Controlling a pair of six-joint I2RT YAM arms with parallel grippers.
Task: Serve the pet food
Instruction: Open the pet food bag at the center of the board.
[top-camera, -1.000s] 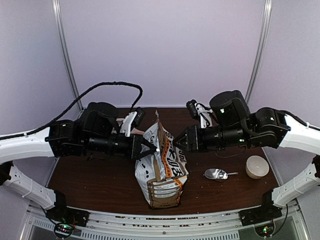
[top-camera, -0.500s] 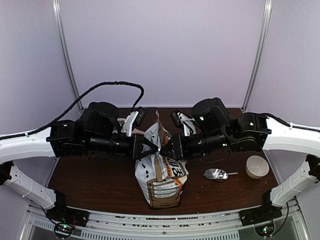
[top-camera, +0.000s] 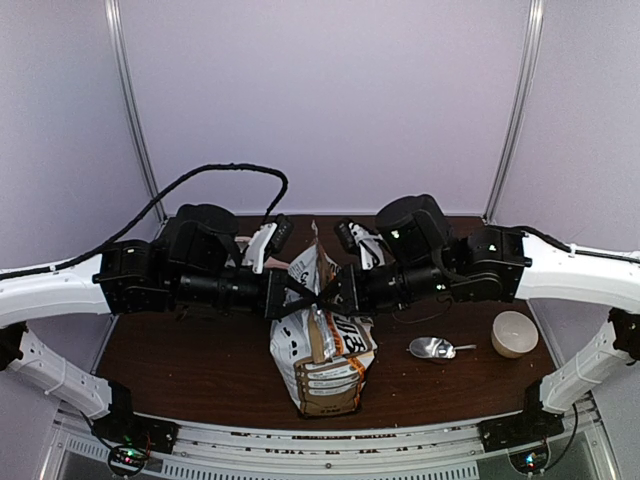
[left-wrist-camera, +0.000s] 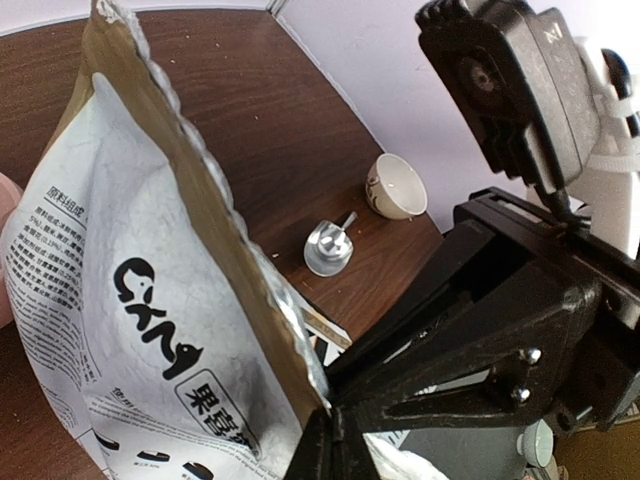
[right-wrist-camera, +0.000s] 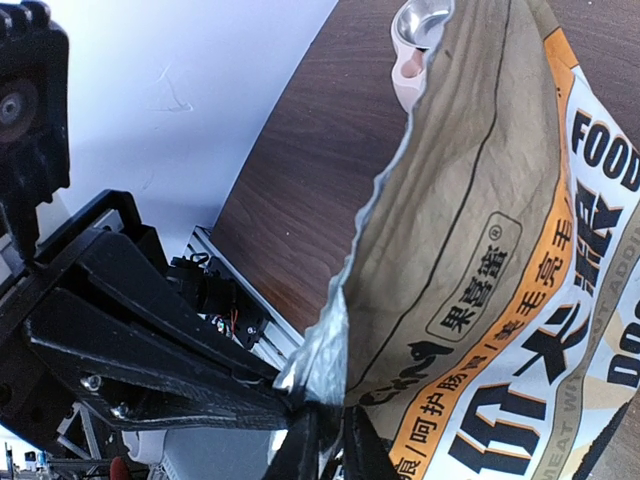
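Note:
The white, grey and orange pet food bag (top-camera: 322, 352) stands upright at the table's middle; the pet food itself is hidden inside. My left gripper (top-camera: 306, 297) is shut on the bag's foil top edge (left-wrist-camera: 255, 290), its jaws pinched together at that edge (left-wrist-camera: 335, 440). From the other side my right gripper (top-camera: 337, 292) meets the same top corner. In the right wrist view its jaws (right-wrist-camera: 330, 442) are pinched on the crinkled foil rim of the bag (right-wrist-camera: 480, 250). The two grippers sit tip to tip.
A shiny metal scoop (top-camera: 432, 348) lies right of the bag, with a cream cup (top-camera: 514, 333) further right. Both show in the left wrist view, scoop (left-wrist-camera: 328, 248) and cup (left-wrist-camera: 398, 187). A pink feeder (right-wrist-camera: 408, 62) with a metal basin sits behind the bag.
My right arm has moved left to the bag's top and its jaws have narrowed onto the foil rim. The left gripper and the bag have stayed put.

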